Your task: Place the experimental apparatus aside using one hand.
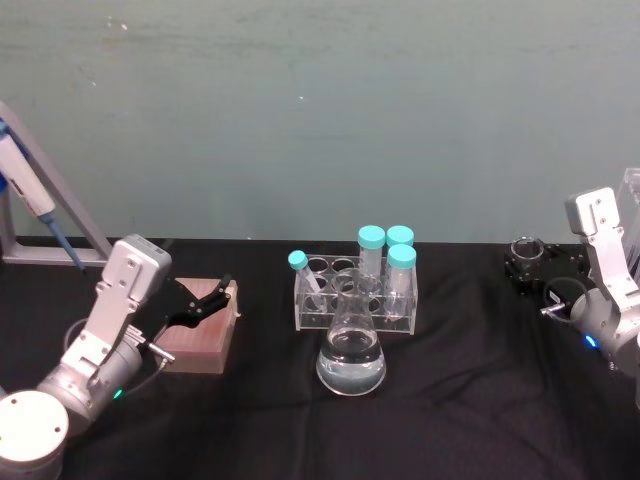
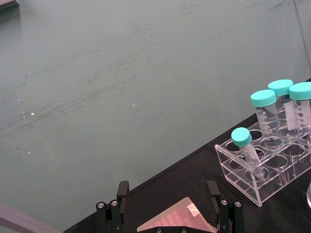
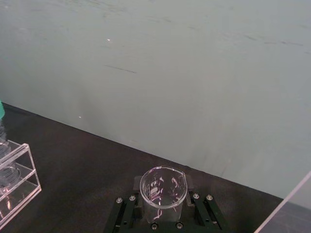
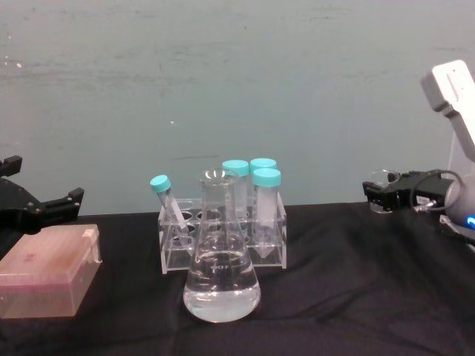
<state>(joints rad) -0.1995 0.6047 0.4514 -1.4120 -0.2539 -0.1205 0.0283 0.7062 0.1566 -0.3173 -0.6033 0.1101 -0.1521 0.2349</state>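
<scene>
A small glass beaker (image 3: 163, 190) sits upright between the black fingers of my right gripper (image 3: 163, 208), which is shut on it. In the head view this gripper (image 1: 530, 268) is at the table's far right, near the back edge. From the chest view the beaker (image 4: 381, 179) shows at the gripper's tip (image 4: 387, 196); whether it touches the cloth I cannot tell. A conical flask (image 1: 351, 352) with clear liquid stands at the table's middle front (image 4: 221, 274). The left gripper (image 1: 205, 300) hangs open over a pink box (image 1: 200, 330) at the left.
A clear rack (image 1: 354, 300) holding several teal-capped tubes stands right behind the flask (image 2: 262, 170). A pipette on a grey stand (image 1: 30, 195) is at the far left. A clear acrylic panel (image 1: 632, 200) rises at the right edge. Black cloth covers the table.
</scene>
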